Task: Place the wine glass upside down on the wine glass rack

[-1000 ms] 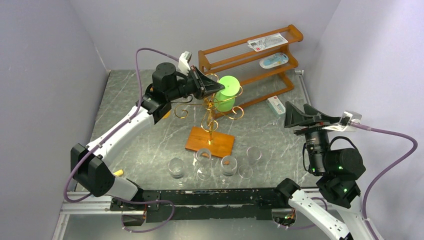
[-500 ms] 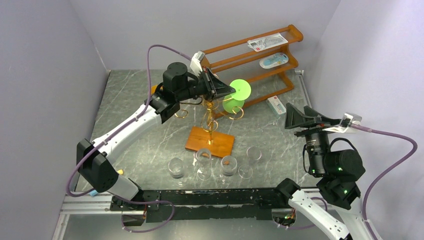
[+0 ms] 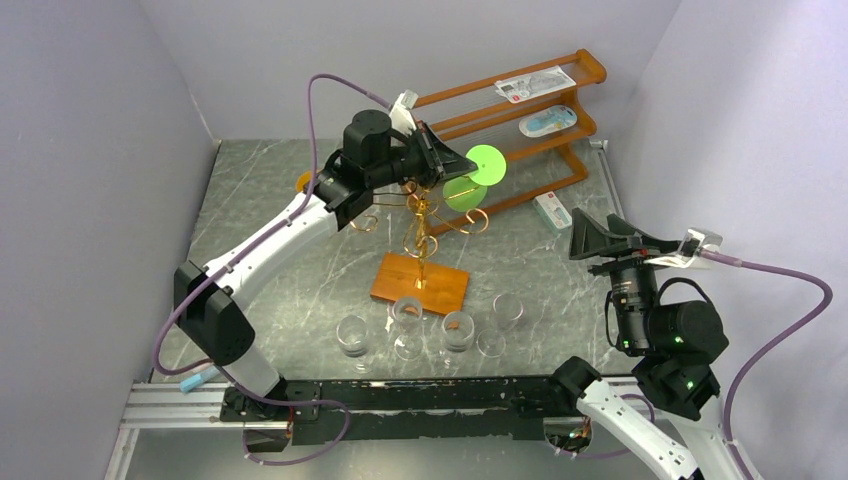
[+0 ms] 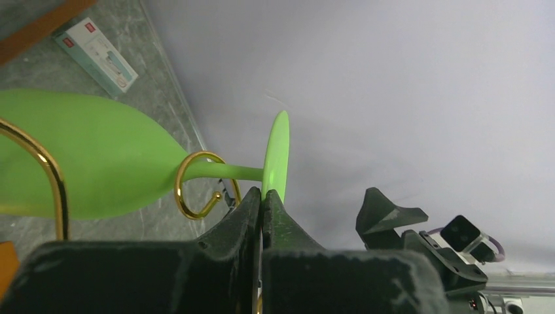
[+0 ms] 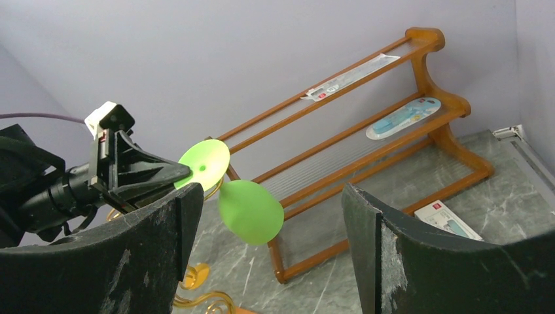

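The green wine glass hangs tilted, bowl (image 3: 462, 193) low and foot disc (image 3: 486, 164) high, at the right side of the gold wire rack (image 3: 420, 215) on its orange-brown base (image 3: 420, 283). My left gripper (image 3: 452, 165) is shut on the rim of the foot disc (image 4: 278, 154). In the left wrist view the stem (image 4: 229, 172) passes through a gold scroll hook (image 4: 196, 186), with the bowl (image 4: 98, 157) beyond it. My right gripper (image 3: 610, 235) is open and empty at the right, away from the rack. The right wrist view shows the bowl (image 5: 250, 212) between its open fingers, far off.
A brown three-tier wooden shelf (image 3: 560, 130) with packets stands at the back right, just behind the glass. A white box (image 3: 553, 212) lies by its foot. Several clear glasses (image 3: 430, 325) stand in front of the rack base.
My left arm has carried the green glass a little to the right and farther back, at the rack's right scroll arms. The right arm has hardly moved.
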### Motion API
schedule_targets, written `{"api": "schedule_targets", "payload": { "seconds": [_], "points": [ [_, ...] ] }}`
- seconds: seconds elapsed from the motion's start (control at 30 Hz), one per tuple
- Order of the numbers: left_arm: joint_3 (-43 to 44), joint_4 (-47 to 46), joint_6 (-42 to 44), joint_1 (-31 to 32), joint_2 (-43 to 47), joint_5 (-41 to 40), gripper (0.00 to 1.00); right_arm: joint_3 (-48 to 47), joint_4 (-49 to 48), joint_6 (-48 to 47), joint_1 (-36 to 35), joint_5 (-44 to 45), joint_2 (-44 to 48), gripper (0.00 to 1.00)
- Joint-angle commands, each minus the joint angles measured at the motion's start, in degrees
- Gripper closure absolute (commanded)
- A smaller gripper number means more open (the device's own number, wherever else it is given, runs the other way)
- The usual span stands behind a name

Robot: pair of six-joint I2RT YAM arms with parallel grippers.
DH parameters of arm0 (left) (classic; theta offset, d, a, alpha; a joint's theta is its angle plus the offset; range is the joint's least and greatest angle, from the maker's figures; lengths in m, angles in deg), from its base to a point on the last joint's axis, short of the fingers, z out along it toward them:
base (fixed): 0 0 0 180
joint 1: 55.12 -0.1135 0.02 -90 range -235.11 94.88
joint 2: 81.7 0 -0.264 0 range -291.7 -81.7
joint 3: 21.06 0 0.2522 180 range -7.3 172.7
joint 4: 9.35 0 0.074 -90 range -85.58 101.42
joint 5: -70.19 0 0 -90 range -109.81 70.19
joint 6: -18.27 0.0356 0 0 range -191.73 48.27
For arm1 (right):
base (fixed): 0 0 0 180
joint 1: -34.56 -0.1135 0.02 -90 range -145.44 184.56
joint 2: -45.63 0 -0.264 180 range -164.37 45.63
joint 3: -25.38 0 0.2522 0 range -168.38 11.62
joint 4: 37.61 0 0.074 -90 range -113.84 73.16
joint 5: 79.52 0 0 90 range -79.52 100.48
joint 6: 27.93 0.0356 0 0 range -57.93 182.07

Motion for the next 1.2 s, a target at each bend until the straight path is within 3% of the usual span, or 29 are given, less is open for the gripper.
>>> {"api": "schedule_targets", "payload": {
  "seconds": [0.0, 0.23, 0.57, 1.03, 1.17],
  "points": [
    [2.34, 1.94, 1.72, -0.67, -0.5, -3.21, 0.95, 0.76, 0.83, 0.68, -0.34, 0.86, 0.96, 0.19],
    [1.23, 4.32, 5.49, -2.11, 2.23, -6.73, 0.93, 1.08, 0.97, 1.42, -0.39, 0.33, 0.63, 0.19],
    [1.05, 8.28, 8.98, -3.49, 3.08, -7.39, 0.78, 0.32, 2.59, 3.36, -0.34, 0.14, -0.14, 0.19],
    [-2.28, 10.68, 13.37, -7.12, 10.82, -5.76, 0.55, -2.37, 15.11, 14.77, -0.34, -8.45, -6.38, 0.19],
    [-2.71, 13.07, 18.18, -10.14, 14.8, -3.07, 0.43, -7.76, 24.27, 17.87, -0.38, -11.07, -12.64, 0.17]
  ]
}}
